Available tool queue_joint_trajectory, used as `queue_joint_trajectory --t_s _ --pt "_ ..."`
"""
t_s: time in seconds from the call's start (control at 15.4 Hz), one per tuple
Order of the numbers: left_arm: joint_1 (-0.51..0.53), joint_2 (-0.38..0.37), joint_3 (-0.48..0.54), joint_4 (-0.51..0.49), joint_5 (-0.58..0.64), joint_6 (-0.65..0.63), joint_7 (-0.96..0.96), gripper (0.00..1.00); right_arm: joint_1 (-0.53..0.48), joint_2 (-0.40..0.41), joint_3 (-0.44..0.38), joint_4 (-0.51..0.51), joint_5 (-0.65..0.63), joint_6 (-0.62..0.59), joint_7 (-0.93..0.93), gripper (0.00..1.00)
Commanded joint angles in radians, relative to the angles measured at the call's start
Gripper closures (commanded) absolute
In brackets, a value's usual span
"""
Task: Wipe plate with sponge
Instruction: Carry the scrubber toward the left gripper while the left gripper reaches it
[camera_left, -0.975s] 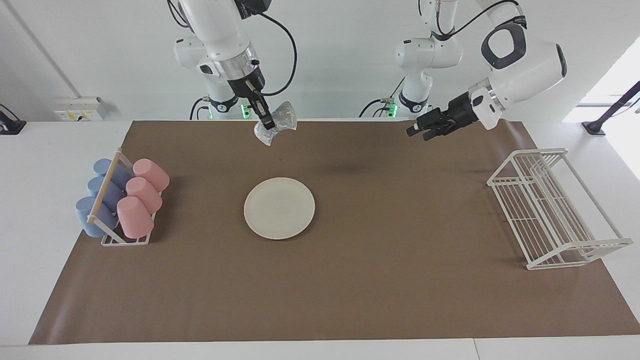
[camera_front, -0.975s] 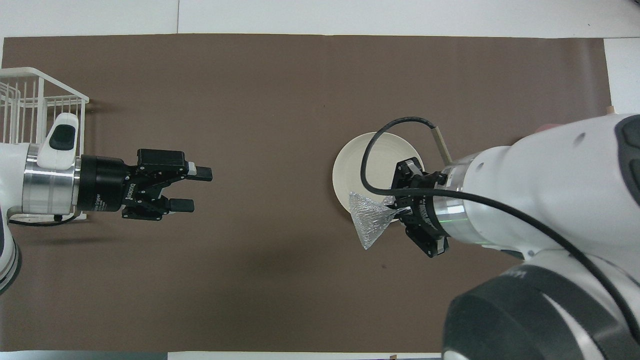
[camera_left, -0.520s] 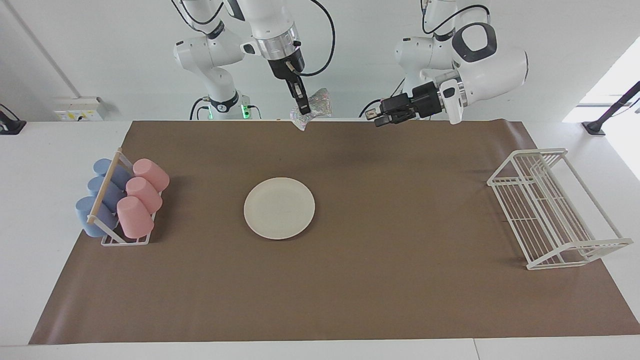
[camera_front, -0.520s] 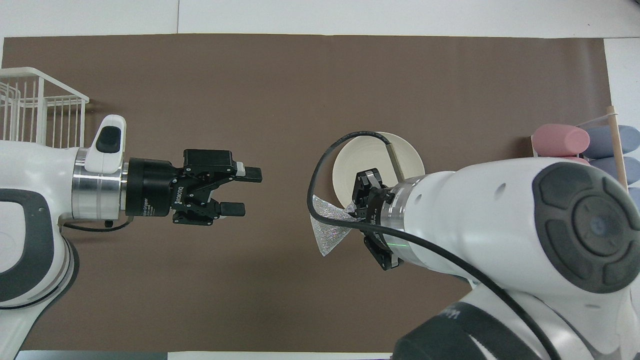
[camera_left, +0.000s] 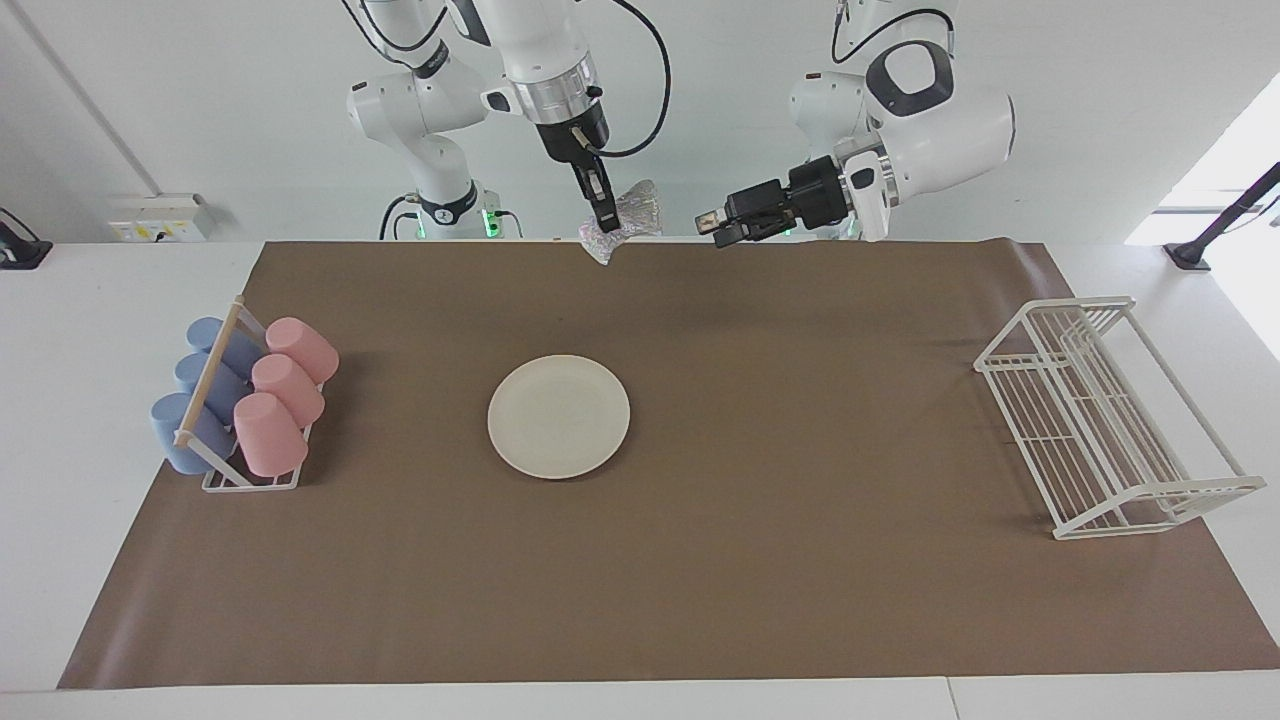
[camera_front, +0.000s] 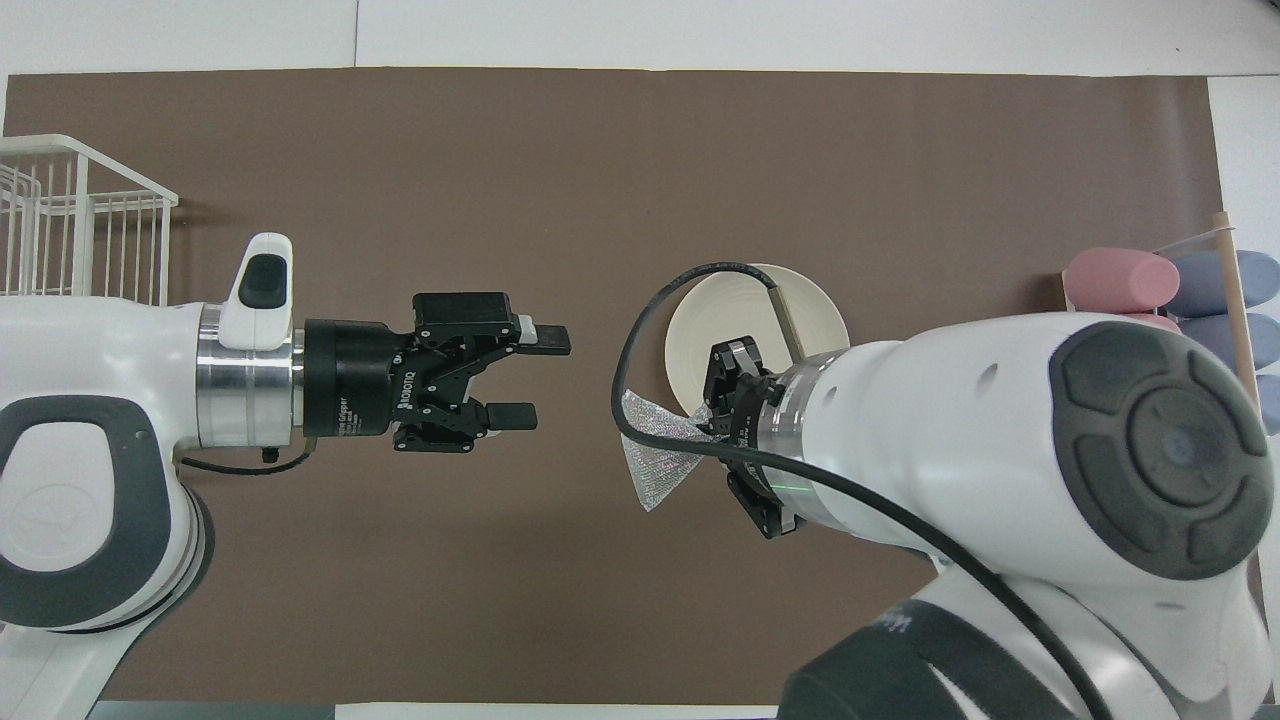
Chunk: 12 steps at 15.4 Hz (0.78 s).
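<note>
The cup rack (camera_left: 245, 410) is sitting at nine o'clock on the brown mat (camera_left: 700, 560) in the facing view, toward the right arm's end of the worktop (camera_left: 60, 330), holding blue cups (camera_left: 195, 385) and pink cups (camera_left: 285, 390) lying on their sides. The plate (camera_left: 558, 416) is lying flat near the mat's centre, round, cream-white, with a shallow rim, its surface bare and nothing touching it. At about twelve o'clock from it, high in the air over the mat's edge nearest the robots, the right hand (camera_left: 604, 222) is pointing down and is clenched on the sponge (camera_left: 628, 224), a small crumpled pad of silvery glittering mesh that is fanning out to a point in the overhead view (camera_front: 660, 458). At one o'clock from the plate, the left hand (camera_left: 718, 228) is hanging level with the sponge, aimed sideways at it but apart from it, its fingers (camera_front: 545, 341) released and spread. The white wire rack (camera_left: 1105, 420) is standing at three o'clock.
</note>
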Motion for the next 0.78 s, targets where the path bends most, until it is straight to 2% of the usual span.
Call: queue_joint_trajectory --t_s 0.0,0.06,0.13,0.39,0.45,0.71 --pt "-0.074 -0.015 0.013 -0.030 -0.021 0.096 -0.009 0.01 0.001 -0.001 0.004 -0.004 -0.022 0.009 0.016 1.00" --pt "-0.091 -0.015 0.013 -0.032 -0.022 0.122 -0.010 0.05 0.001 -0.001 0.004 -0.004 -0.022 0.007 0.016 1.00" --pt "-0.094 -0.015 0.013 -0.035 -0.022 0.130 -0.012 0.14 0.001 -0.001 0.004 -0.004 -0.022 0.007 0.016 1.00" --pt "-0.089 -0.021 0.013 -0.036 -0.022 0.075 -0.015 0.89 0.001 -0.001 0.002 -0.004 -0.022 0.006 0.016 1.00" --pt "-0.082 -0.021 0.014 -0.033 -0.021 0.049 -0.015 1.00 0.001 -0.001 0.004 -0.002 -0.022 0.006 0.016 1.00" --pt "-0.074 -0.030 0.016 -0.030 -0.021 0.024 -0.062 1.00 0.001 -0.001 0.004 -0.002 -0.022 0.007 0.014 1.00"
